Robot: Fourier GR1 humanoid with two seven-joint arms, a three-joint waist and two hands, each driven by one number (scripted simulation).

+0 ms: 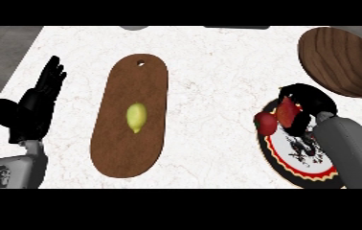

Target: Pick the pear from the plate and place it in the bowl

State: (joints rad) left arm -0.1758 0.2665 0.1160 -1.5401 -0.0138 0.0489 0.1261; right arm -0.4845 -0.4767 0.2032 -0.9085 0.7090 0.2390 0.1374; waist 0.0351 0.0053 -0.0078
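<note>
A dark red pear (286, 113) is at the far left edge of the patterned plate (284, 161), which has a black, red and yellow rim. My right hand (310, 101) is curled round the pear, and its black fingers hide part of the fruit. Another red fruit lies left of the fingers, at the plate's rim. The brown wooden bowl (332, 60) stands at the far right, just beyond the hand, and is cut off by the view's edge. My left hand (39, 99) rests open at the left edge, fingers up.
A long brown cutting board (120, 143) lies in the middle of the white marble counter, with a yellow-green fruit (136, 117) on it. Grey objects peek in along the counter's far edge.
</note>
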